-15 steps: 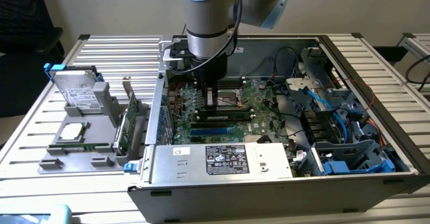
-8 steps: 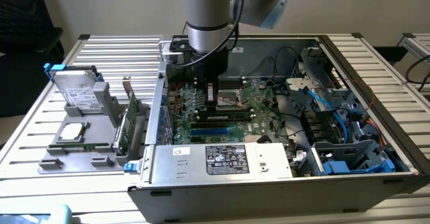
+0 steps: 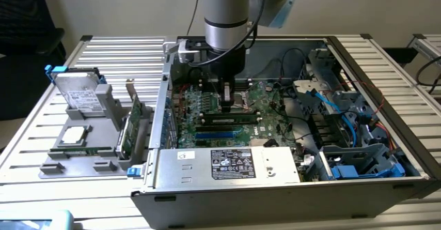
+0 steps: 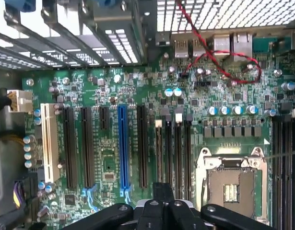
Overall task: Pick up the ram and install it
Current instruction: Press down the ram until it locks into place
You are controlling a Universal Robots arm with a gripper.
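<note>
Exterior view: the ram [image 3: 230, 120], a thin green stick with dark chips, sits seated in a motherboard [image 3: 265, 111] slot just below the jaws [image 3: 226, 107], which are closed together and hold nothing. Its long axis runs across the open case [image 3: 289, 191], side to side. Cables [image 3: 331, 106] and drive cages fill the case beside the jaws.

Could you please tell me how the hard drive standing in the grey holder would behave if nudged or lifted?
The hard drive looks like a rigid metal-cased block, so it is probably stiff and heavy for its size. It stands on edge, leaning in the grey holder, so a sideways push might tip it. Its smooth labelled face may be slippery.
</note>
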